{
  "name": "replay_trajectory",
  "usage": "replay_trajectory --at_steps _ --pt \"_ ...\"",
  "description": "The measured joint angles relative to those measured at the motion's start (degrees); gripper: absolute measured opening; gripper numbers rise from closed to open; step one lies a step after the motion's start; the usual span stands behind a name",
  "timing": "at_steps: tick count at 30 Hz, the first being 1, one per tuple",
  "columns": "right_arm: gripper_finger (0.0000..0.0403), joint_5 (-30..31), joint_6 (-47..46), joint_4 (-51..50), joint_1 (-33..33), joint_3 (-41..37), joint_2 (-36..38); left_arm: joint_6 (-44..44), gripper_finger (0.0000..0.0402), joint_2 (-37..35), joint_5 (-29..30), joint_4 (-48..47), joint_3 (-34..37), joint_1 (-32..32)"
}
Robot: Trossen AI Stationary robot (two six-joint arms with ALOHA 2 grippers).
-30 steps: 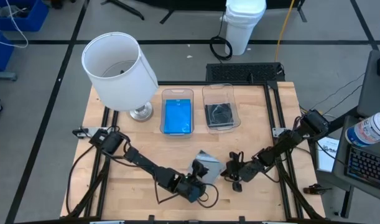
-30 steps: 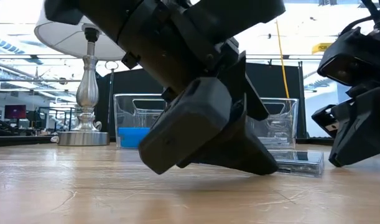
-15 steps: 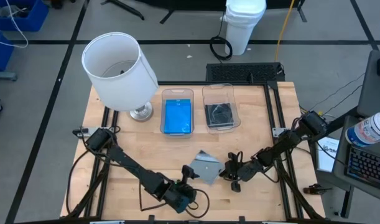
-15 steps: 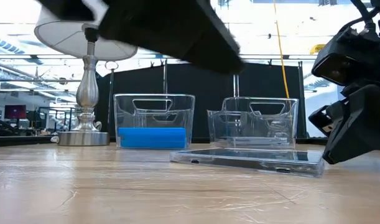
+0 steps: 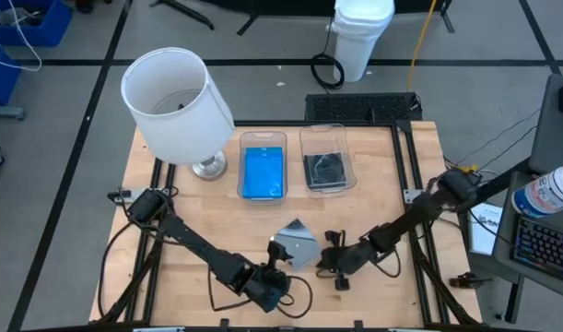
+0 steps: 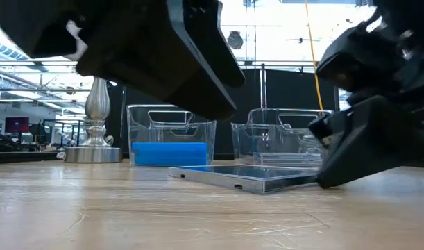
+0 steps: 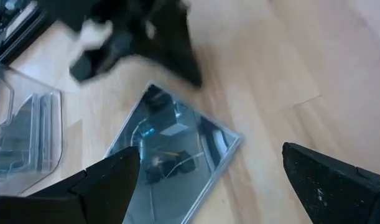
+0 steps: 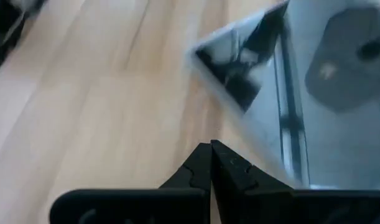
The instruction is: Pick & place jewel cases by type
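One clear jewel case with a dark inside [image 5: 297, 243] lies flat on the table in front of the bins, and shows in the low view [image 6: 246, 175]. My left gripper [image 5: 279, 267] hovers open at its near-left side, raised off the table; the case [image 7: 171, 155] lies ahead between its spread fingers [image 7: 211, 149]. My right gripper [image 5: 327, 261] is shut and low on the table at the case's right side. Blue cases fill the left bin [image 5: 263, 172]; clear, dark cases fill the right bin [image 5: 325, 171]. My right gripper [image 8: 211, 146] meets the case's right edge [image 6: 314, 179] with its shut fingers, coming level from the table's right, low over the wood. The outer side of one finger [image 8: 252, 177] lies along that edge [image 8: 264, 149]. The case lies flat on the table.
A lamp with a white shade [image 5: 175, 101] stands at the far left of the table, its metal base [image 6: 94, 153] beside the blue bin. The two clear bins [image 6: 171, 135] [image 6: 288, 135] stand side by side at the far middle. Bare wood lies to the near left.
My left gripper has drawn back from the case toward the near edge and risen off the table, leaving the case flat. My right gripper has moved toward the table's left, and the case has slid a little to the left and turned slightly.
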State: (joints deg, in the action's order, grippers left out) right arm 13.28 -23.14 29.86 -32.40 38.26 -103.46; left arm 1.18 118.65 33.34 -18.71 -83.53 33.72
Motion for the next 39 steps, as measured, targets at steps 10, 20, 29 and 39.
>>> replay_trajectory --at_steps 10,20,29,39 --pt "0.0 16.5 -10.1 -40.8 -4.9 3.4 17.7 -1.9 0.0392 0.0 -0.3 -2.3 0.0 -0.9" --pt "0.0 20.7 -24.1 -40.5 -3.2 -1.8 15.5 -6.7 0.0392 0.0 -0.7 -2.7 0.0 -1.9" --pt "0.0 13.8 -18.4 -22.5 -0.2 -6.2 12.7 -10.8 0.0392 0.0 -4.0 -5.5 0.0 -2.1" --pt "0.0 9.9 -14.9 -11.1 1.8 -6.2 6.5 -12.6 0.0392 0.0 -1.8 -9.8 0.0 -2.3"
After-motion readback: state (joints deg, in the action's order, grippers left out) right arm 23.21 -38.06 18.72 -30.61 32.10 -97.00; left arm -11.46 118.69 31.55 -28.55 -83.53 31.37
